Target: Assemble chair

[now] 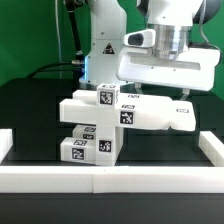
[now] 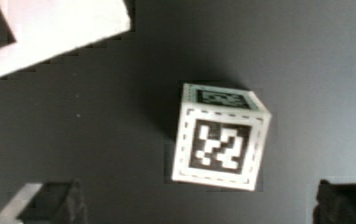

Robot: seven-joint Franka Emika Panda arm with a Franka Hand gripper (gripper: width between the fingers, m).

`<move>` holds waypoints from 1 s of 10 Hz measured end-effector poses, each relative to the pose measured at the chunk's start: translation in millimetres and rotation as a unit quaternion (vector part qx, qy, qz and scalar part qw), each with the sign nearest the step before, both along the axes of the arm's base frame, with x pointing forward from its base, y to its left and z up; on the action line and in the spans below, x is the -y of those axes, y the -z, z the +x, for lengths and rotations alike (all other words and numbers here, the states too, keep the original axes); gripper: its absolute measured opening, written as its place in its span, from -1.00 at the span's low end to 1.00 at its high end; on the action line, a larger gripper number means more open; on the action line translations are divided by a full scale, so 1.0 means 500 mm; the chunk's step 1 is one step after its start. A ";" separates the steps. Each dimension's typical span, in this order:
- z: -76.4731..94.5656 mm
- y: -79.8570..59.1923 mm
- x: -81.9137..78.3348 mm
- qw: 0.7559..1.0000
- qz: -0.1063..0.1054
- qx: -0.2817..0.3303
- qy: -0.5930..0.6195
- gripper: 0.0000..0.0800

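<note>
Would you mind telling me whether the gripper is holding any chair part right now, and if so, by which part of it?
Nothing is held. The gripper hangs above the table with its jaws open and empty; in the wrist view a small tagged white block lies on the black table between them, untouched.

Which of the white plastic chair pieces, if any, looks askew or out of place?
Nothing looks damaged. In the wrist view one small white tagged block lies alone on the black table, tilted askew, apart from the stacked white pieces.
</note>
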State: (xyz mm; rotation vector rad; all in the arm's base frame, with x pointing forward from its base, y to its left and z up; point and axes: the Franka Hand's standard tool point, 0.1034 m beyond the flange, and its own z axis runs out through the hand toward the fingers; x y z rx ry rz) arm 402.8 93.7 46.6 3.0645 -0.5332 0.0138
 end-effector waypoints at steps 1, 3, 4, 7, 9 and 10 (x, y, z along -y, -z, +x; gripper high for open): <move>0.002 0.002 0.002 1.000 -0.001 0.000 -0.004 0.62; 0.003 0.005 0.006 1.000 -0.002 -0.002 -0.011 0.62; 0.003 0.006 0.006 1.000 -0.003 -0.002 -0.011 0.62; 0.000 0.012 0.008 1.000 -0.005 -0.004 -0.012 0.62; -0.001 0.015 0.008 1.000 -0.007 -0.005 -0.013 0.62; -0.003 0.020 0.010 1.000 -0.008 -0.007 -0.013 0.62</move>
